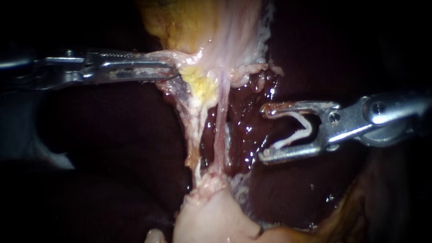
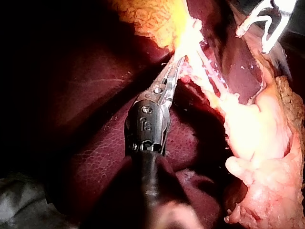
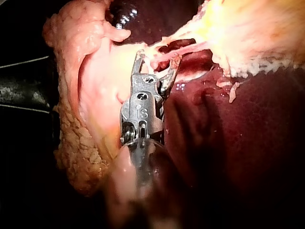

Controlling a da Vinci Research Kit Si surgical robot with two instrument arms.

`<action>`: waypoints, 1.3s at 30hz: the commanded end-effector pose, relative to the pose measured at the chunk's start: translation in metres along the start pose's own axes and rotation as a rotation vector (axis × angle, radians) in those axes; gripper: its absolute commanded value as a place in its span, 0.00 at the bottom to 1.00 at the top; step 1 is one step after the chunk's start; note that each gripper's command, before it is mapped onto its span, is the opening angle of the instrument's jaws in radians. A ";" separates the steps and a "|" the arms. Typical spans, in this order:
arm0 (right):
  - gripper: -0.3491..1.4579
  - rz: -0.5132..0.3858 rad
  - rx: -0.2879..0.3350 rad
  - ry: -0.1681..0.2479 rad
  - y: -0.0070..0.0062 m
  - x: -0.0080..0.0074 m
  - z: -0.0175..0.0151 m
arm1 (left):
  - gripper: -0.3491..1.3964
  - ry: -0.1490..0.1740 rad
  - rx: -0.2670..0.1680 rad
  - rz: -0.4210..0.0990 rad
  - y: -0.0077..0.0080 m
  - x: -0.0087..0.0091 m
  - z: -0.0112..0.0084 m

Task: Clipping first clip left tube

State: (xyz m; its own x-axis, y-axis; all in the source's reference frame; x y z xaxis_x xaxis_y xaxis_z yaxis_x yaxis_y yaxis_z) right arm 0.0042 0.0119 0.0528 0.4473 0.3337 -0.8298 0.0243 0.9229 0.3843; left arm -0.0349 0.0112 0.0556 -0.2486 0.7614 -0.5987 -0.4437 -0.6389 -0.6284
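Note:
Two pale tubes run down from the gallbladder [image 1: 229,31] to pale tissue below: the left tube [image 1: 191,130] and the right tube [image 1: 220,130]. My left instrument [image 1: 166,69] comes in from the left. Its jaws are shut on a fold of tissue [image 1: 180,56] beside yellow fat, level with the top of the tubes. My right instrument [image 1: 265,132] stands to the right of both tubes, apart from them. Its jaws are spread wide and hold a white clip [image 1: 299,130] between them. In the right wrist view the jaws [image 3: 157,59] sit just short of the tubes [image 3: 183,47].
Dark red, wet liver [image 1: 247,121] lies behind the tubes. Yellow fat [image 1: 177,20] sits at the top, and a pale lump of tissue [image 1: 211,216] at the bottom. In the left wrist view my right instrument's clip [image 2: 259,21] shows beyond the stretched tissue [image 2: 214,81].

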 end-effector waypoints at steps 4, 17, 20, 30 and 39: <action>0.47 0.000 0.000 0.000 0.0000 0.0000 0.0000 | 0.00 -0.002 -0.005 -0.001 0.0000 0.0003 -0.0007; 0.47 0.000 0.002 0.000 0.0000 0.0000 0.0001 | 0.00 0.051 0.000 -0.014 0.0010 0.0056 -0.0093; 0.47 0.000 0.005 0.001 0.0000 0.0000 0.0001 | 0.00 0.054 0.001 -0.016 0.0015 0.0056 -0.0096; 0.47 -0.011 0.090 0.013 -0.0012 -0.0002 0.0043 | 0.00 0.055 0.003 -0.015 0.0016 0.0055 -0.0095; 0.46 0.077 0.143 0.007 -0.0028 -0.0007 0.0108 | 0.00 0.055 0.005 -0.015 0.0019 0.0054 -0.0095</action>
State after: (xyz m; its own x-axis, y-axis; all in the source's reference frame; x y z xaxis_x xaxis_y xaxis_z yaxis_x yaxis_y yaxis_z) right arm 0.0140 0.0069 0.0569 0.4459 0.4096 -0.7958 0.1181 0.8544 0.5060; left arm -0.0289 0.0131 0.0464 -0.1937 0.7640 -0.6155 -0.4515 -0.6264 -0.6354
